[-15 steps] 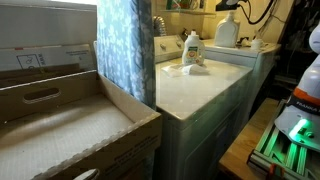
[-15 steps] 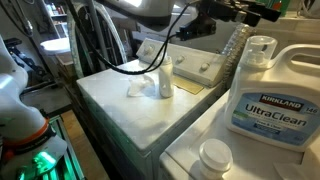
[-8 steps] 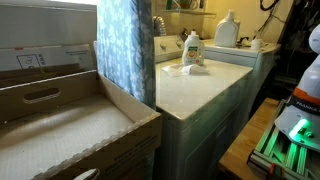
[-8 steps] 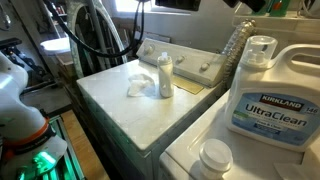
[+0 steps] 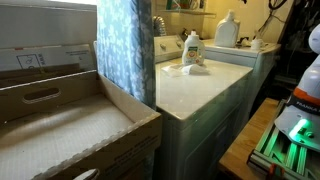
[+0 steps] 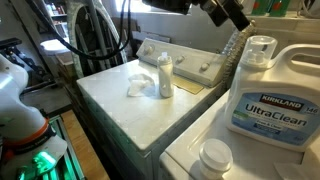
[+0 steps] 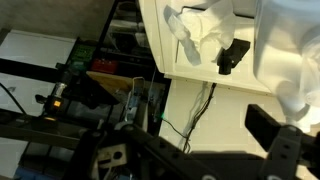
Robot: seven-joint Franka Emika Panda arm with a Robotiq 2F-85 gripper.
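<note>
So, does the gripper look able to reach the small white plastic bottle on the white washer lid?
Probably yes: the gripper hangs open high above the small white plastic bottle, with nothing over it; only a crumpled white cloth lies close beside it.

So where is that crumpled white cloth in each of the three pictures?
In an exterior view: the crumpled white cloth lies mid-frame, at the foot of the small bottle.
In an exterior view: left of centre, just left of the small bottle.
Wrist view: near the top edge, right of centre.
Shared landmark: the white machine top it lies on.
</note>
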